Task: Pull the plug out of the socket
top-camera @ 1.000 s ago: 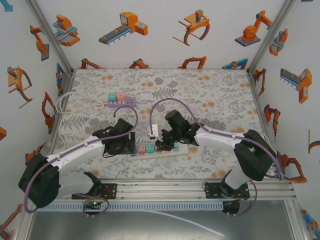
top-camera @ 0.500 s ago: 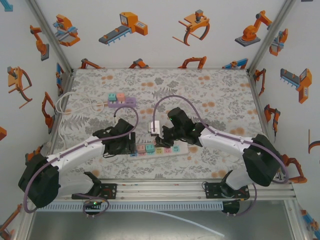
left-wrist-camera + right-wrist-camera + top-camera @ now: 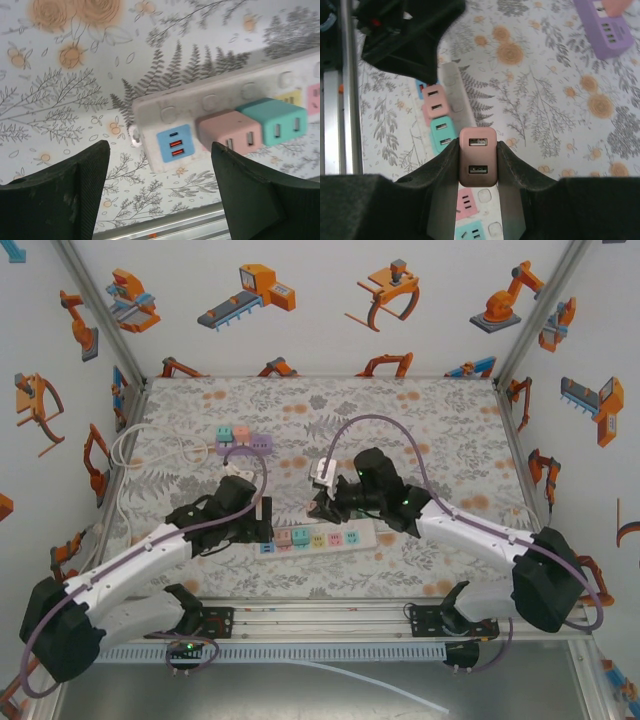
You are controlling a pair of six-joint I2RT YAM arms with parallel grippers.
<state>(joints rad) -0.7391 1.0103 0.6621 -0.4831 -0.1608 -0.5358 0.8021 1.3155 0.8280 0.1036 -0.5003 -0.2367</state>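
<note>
Right gripper clenched on small pink two-port USB plug, centre frame, apparently clear of long white power strip on floral surface. Left gripper released near strip's end. Pull straight, no twisting; left could pin strip.

Top view looks down — close wrist views share the power strip.

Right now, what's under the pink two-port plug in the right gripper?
White power strip and floral tablecloth, clear of the pink two-port plug. Its prongs and the socket below are covered.
</note>
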